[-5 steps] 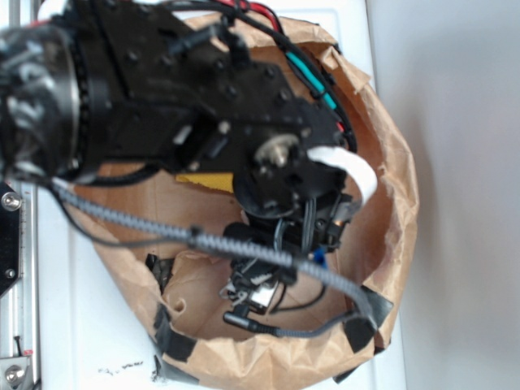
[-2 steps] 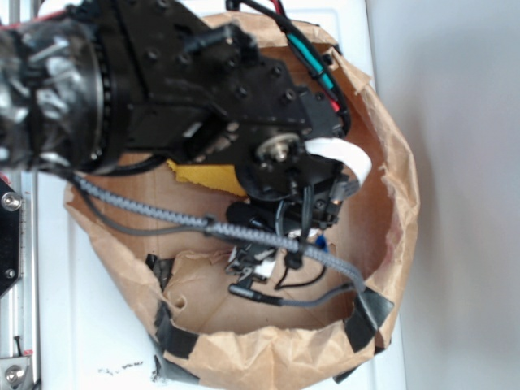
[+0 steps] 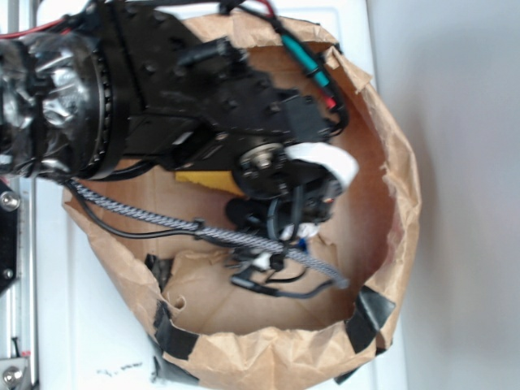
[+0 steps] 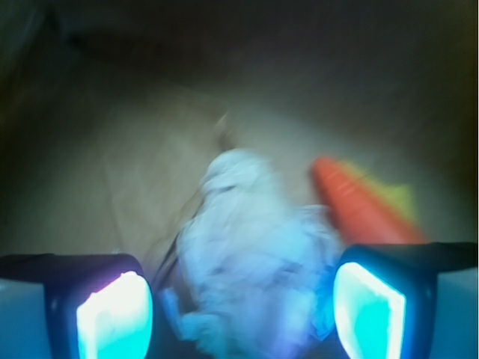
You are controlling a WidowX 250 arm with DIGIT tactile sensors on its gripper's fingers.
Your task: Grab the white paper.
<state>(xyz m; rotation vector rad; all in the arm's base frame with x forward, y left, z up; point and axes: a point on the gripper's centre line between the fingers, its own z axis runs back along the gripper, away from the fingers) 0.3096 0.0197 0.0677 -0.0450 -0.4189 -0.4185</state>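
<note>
White paper [image 4: 251, 254] sits between the gripper's [image 4: 241, 310] spread fingers [image 4: 114, 314], jaws wide, contact unclear in the blur.

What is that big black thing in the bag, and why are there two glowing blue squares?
The black thing is a robot arm reaching into a brown paper bag. One picture is taken from outside, looking down on the arm and bag. The other comes from a little camera on the arm's wrist, looking out between its claw. The glowing squares are the claw's two fingers. They stand apart, open, with a crumpled white paper between them, not squeezed yet. Beside the paper lies an orange toy carrot. A yellow cloth peeks out under the arm.
</note>
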